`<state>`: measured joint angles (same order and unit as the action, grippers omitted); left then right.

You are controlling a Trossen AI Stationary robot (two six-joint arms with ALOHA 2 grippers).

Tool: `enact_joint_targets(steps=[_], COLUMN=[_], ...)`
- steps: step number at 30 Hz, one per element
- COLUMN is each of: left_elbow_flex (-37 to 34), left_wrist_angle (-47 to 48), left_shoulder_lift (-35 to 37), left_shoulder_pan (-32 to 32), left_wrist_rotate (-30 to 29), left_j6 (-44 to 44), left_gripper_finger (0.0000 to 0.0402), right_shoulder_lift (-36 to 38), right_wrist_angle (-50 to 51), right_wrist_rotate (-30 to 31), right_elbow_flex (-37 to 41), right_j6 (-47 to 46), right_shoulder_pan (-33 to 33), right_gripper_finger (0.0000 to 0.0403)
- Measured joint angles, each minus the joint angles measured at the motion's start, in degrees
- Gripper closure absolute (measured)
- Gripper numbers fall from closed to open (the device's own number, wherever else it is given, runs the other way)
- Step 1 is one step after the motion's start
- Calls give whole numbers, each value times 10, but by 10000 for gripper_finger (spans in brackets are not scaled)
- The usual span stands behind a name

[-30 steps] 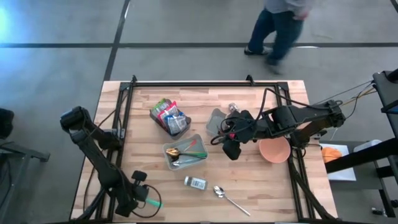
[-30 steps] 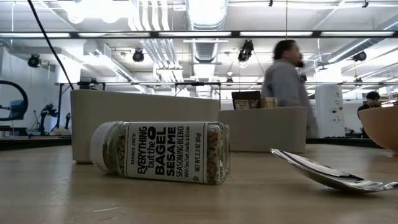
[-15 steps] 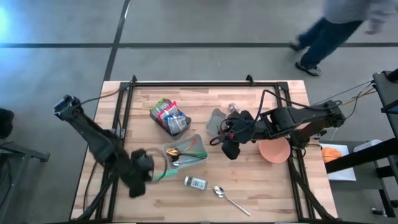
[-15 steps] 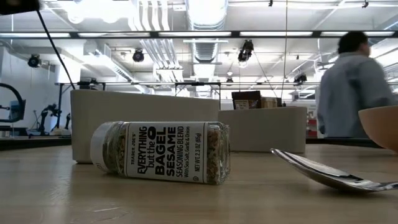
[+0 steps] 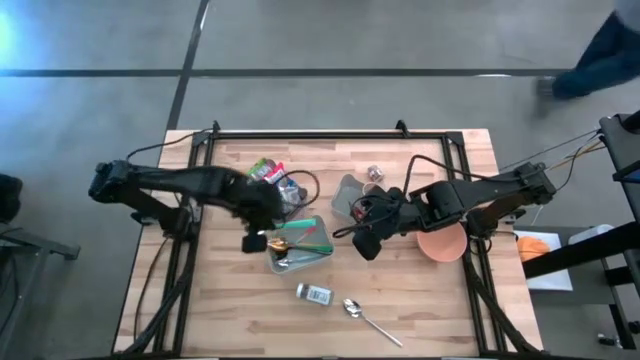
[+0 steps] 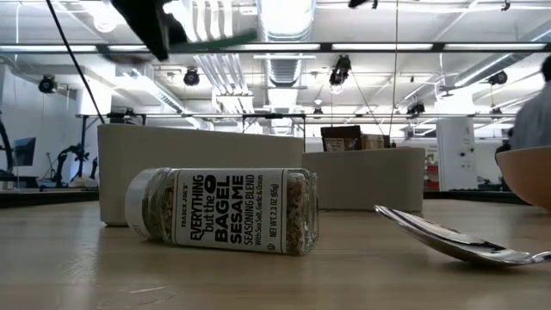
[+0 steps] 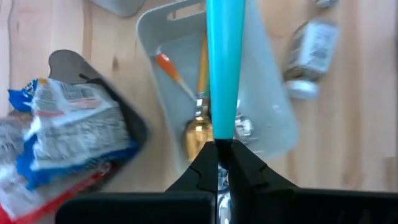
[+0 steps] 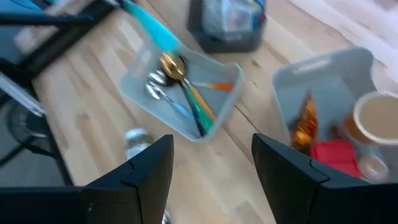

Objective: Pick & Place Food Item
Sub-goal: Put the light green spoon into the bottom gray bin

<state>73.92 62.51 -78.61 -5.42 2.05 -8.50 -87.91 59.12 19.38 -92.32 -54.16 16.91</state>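
Note:
My left gripper (image 5: 258, 240) hangs above the left end of a clear tray (image 5: 318, 232) of cutlery, shut on a teal utensil (image 7: 224, 68). The low view shows them high at the top (image 6: 207, 39). My right gripper (image 5: 362, 245) stands open with nothing between its fingers, above the wood right of the tray. A black holder of snack packets (image 5: 272, 187) stands behind the tray. A seasoning jar (image 5: 315, 294) lies on its side on the table. My left gripper pinches one end of the teal handle (image 7: 222, 134) between its two fingers. The fingers slant down from the table's left side, and the handle sticks out sideways from their tips, roughly level. The utensil is lifted clear above the tray.
A grey bin (image 5: 347, 190) with packets and a cup stands by the right arm. A pink bowl (image 5: 440, 243) sits at the right edge, and a metal spoon (image 5: 368, 318) lies near the front. A person walks on the floor beyond the far right corner.
My left gripper has swung from the table's near left corner up and toward the middle, carrying the teal utensil, and now hangs over the tray's left end. My right gripper has sunk slightly. The person beyond the table has walked off to the right.

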Motion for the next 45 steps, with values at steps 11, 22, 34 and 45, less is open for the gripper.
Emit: enact_joint_targets(steps=[11, 22, 34, 45], left_elbow_flex=[-25, -70, -87, -100], left_wrist_angle=[-46, -93, -126, -173], left_shoulder_lift=[-99, -115, -115, -118], left_shoulder_pan=[58, 66, 86, 85], left_wrist_rotate=[25, 28, 40, 101], left_j6=[135, 175, 180, 155], left_gripper_finger=[395, 395, 395, 395], right_shoulder_lift=[8, 8, 8, 4], right_wrist_angle=[-32, -32, -30, -33], right_wrist_rotate=[79, 111, 106, 105], right_elbow_flex=[-75, -138, -129, -128], right_j6=[80, 115, 76, 46], right_shoulder_pan=[0, -2, -2, 20], right_gripper_finger=[188, 188, 188, 188])
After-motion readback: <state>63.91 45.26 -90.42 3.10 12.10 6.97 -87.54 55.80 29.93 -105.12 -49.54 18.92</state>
